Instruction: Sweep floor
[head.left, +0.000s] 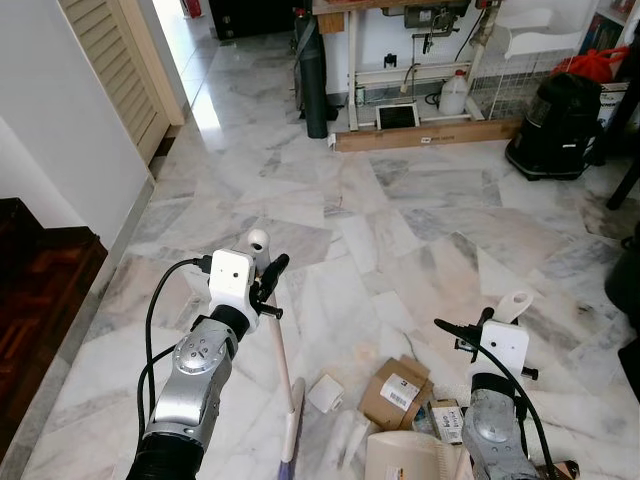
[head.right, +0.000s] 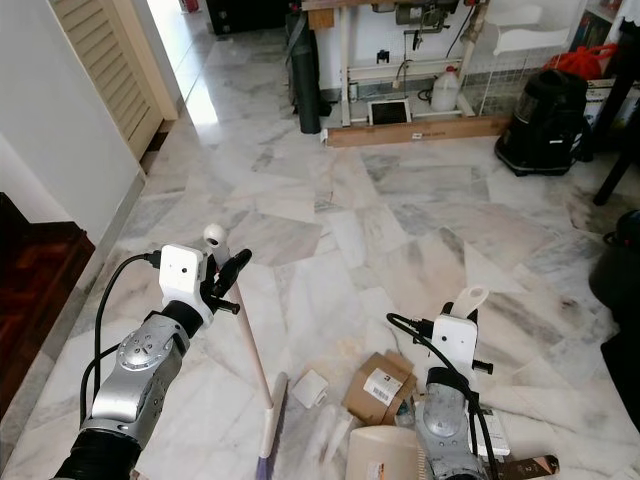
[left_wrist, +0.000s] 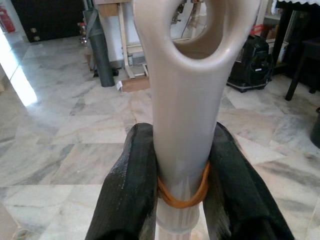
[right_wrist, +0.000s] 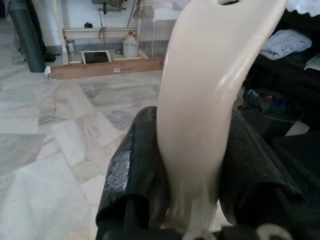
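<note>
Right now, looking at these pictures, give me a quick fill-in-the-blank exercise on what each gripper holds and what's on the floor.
1. The left gripper is shut on the ______ handle.
2. The right gripper is shut on the handle of the cream ______.
3. The flattened cardboard box lies on the ______ floor.
4. The black vacuum cleaner stands on the robot's ______ side.

Missing words: broom; dustpan; marble; right

Grey-veined white marble floor (head.left: 420, 210), beige broom handle (left_wrist: 185, 125), black vacuum (head.left: 555, 125).
</note>
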